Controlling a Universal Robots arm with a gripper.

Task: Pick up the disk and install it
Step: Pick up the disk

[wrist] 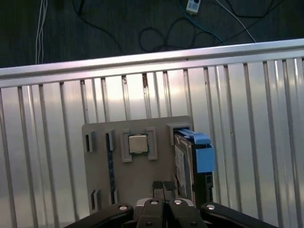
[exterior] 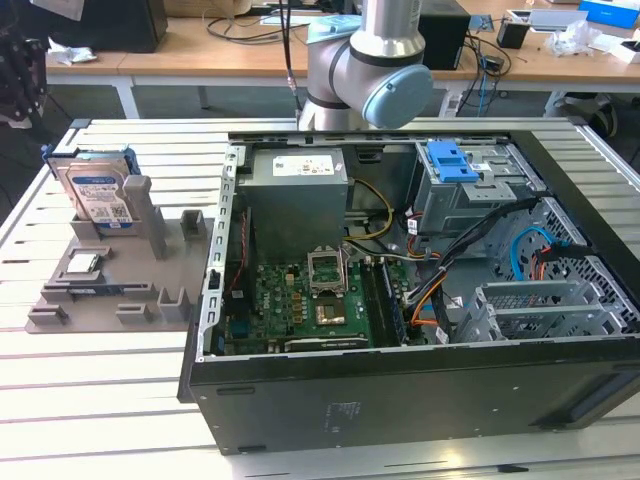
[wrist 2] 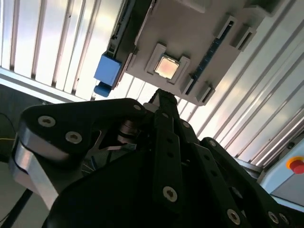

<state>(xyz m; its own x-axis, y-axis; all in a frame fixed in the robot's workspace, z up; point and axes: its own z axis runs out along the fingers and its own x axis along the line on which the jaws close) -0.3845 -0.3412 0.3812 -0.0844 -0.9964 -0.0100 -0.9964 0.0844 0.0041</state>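
Here the hand, seen in the first wrist view, has its fingers pressed together with nothing between them, hanging over the grey holder. Just past the fingertips the chip sits in its pocket. Beside it the disk stands on edge in the holder's slot, untouched, its blue bracket around it. The holder lies on the slatted surface. In the exterior view the open case lies at the exterior view's right of the holder.

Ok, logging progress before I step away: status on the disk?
Gripper shut, empty, clear of the disk. Disk upright in the grey holder, not yet picked up. Nothing between gripper and disk in the first wrist view.
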